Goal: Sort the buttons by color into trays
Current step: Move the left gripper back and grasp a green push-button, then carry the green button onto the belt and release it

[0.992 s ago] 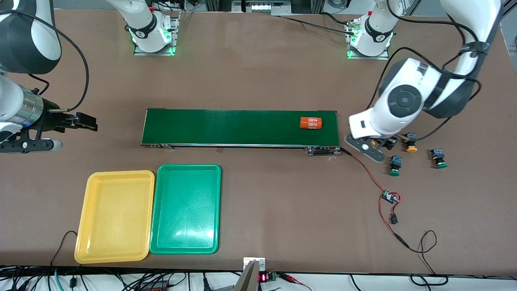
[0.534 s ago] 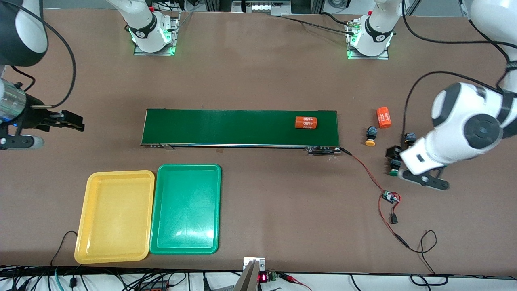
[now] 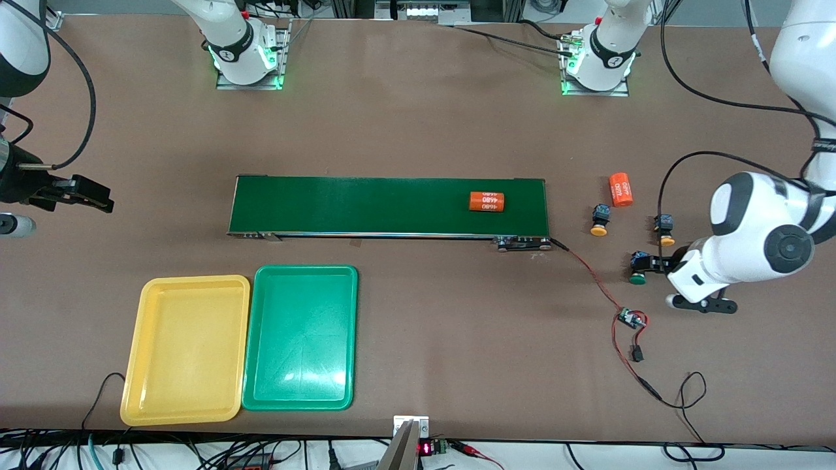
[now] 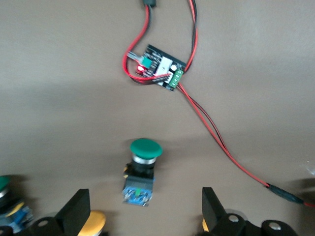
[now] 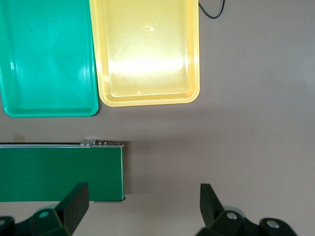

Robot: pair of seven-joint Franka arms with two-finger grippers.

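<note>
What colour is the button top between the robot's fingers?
Green cap, best seen in the left wrist view.

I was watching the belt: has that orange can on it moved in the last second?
Yes. The orange can has slid along the green belt, away from the belt's end nearest the buttons and toward the trays' end.

You are looking at a robotics lab bench, not a home or shop. Two white robot arm bases [image 3: 245,55] are bolted to metal plates on a broad brown-topped table [image 3: 418,117], each ringed with green status light. A short dark-green conveyor belt [image 3: 366,205] sits mid-table, and thin red and black wires [image 3: 591,277] run bare across the surface to a small exposed circuit board [image 3: 631,318]. Along the edge nearest the front camera you see bundled black cables [image 3: 196,454] and a little red digital readout [image 3: 425,448].
</note>
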